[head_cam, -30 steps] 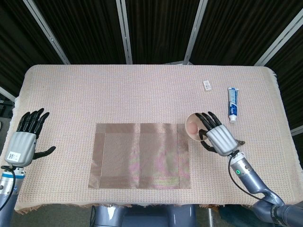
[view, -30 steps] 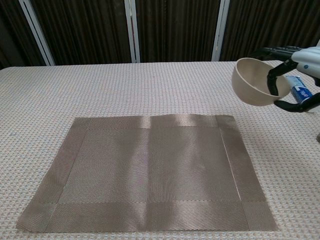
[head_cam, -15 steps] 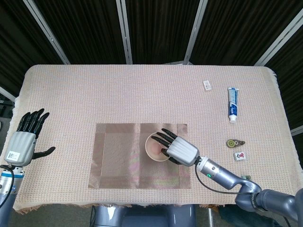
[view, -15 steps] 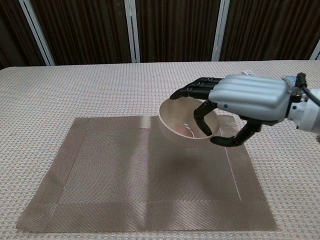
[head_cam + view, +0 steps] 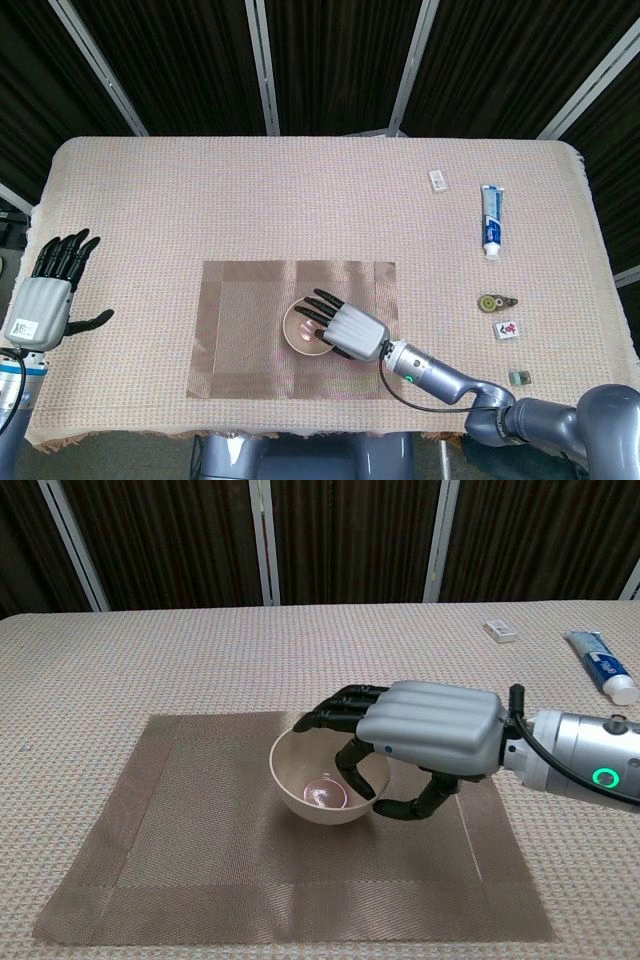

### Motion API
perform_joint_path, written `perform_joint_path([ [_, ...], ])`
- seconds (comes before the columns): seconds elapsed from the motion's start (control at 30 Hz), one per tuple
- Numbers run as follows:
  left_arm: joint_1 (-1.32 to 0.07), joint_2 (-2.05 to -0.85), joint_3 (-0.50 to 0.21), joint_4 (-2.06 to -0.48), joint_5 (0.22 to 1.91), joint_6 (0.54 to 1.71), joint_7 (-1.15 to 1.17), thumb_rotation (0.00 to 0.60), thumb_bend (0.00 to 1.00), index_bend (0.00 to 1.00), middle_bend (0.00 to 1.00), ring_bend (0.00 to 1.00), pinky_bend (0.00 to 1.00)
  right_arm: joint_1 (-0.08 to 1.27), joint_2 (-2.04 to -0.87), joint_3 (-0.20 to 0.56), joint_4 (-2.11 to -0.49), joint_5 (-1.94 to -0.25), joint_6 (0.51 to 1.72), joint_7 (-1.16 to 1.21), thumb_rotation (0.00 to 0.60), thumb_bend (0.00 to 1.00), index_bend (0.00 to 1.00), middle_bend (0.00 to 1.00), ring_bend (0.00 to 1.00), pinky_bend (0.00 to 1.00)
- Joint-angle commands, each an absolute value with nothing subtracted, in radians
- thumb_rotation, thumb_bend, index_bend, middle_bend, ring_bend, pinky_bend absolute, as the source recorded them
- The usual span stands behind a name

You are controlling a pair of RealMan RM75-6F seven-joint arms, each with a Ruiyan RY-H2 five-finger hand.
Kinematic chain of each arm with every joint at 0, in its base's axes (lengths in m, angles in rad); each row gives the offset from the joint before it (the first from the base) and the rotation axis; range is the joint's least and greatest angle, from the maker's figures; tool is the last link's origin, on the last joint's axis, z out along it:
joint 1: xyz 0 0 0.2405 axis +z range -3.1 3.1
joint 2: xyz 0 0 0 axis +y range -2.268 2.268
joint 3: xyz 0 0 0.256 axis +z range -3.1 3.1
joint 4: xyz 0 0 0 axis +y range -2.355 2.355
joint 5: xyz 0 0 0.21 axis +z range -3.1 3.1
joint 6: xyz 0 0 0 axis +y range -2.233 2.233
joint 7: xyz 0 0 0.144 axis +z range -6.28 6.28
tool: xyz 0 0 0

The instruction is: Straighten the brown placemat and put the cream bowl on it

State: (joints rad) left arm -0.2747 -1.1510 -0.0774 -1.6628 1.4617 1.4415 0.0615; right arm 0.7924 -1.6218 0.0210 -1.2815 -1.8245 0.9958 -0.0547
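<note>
Gripping the cream bowl [image 5: 318, 789] by its right rim, fingers hooked inside and thumb under the outer wall, the right robot hand [image 5: 425, 738] holds it on the brown placemat [image 5: 250, 340], w/ the mat lying flat & square beneath. Left robot hand [image 5: 45, 295] is well apart at the bench [image 5: 200, 200] edge, fingers spread, holding nothing.

The grey right hand [image 5: 425, 742] covers the round cream bowl's [image 5: 310, 790] right rim; the left arm is cut off.
</note>
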Motion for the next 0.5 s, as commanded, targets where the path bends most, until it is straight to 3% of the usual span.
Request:
perform_joint_path([
  [0.03,-0.275,-1.152,-0.078,-1.662,1.46,1.437,0.061,0.6,0.0,0.0,0.0,0.0,0.0,0.798,-1.64,0.02,-1.279,-1.83,1.006,-0.062,0.6,0.38,0.78,0.04,0.0,0.0],
  [0.2,-0.276,-1.154,-0.08,-1.661,1.458,1.43,0.062,0.6,0.0,0.0,0.0,0.0,0.0,0.807,-1.659,0.01,-1.264,-1.846,1.01,-0.091,0.6,0.37,0.78,0.04,0.0,0.0],
  [0.27,-0.275,-1.154,-0.08,-1.662,1.458,1.43,0.063,0.6,0.0,0.0,0.0,0.0,0.0,0.807,-1.663,0.005,-1.26,-1.844,1.009,-0.091,0.6,0.32,0.74,0.04,0.0,0.0],
  [0.3,-0.275,-1.153,-0.08,-1.662,1.459,1.43,0.062,0.6,0.0,0.0,0.0,0.0,0.0,0.807,-1.665,0.003,-1.259,-1.842,1.008,-0.092,0.6,0.26,0.6,0.03,0.0,0.0],
  [0.33,-0.274,-1.153,-0.08,-1.662,1.459,1.43,0.062,0.6,0.0,0.0,0.0,0.0,0.0,0.806,-1.666,0.002,-1.258,-1.84,1.008,-0.093,0.6,0.15,0.38,0.02,0.0,0.0],
  [0.4,-0.274,-1.153,-0.081,-1.663,1.459,1.43,0.061,0.6,0.0,0.0,0.0,0.0,0.0,0.806,-1.668,0.0,-1.257,-1.84,1.011,-0.1,0.6,0.02,0.08,0.01,0.0,0.0],
  [0.5,-0.272,-1.152,-0.082,-1.664,1.458,1.43,0.061,0.6,0.0,0.0,0.0,0.0,0.0,0.805,-1.661,-0.005,-1.261,-1.844,1.014,-0.127,0.6,0.0,0.0,0.0,0.0,0.0],
])
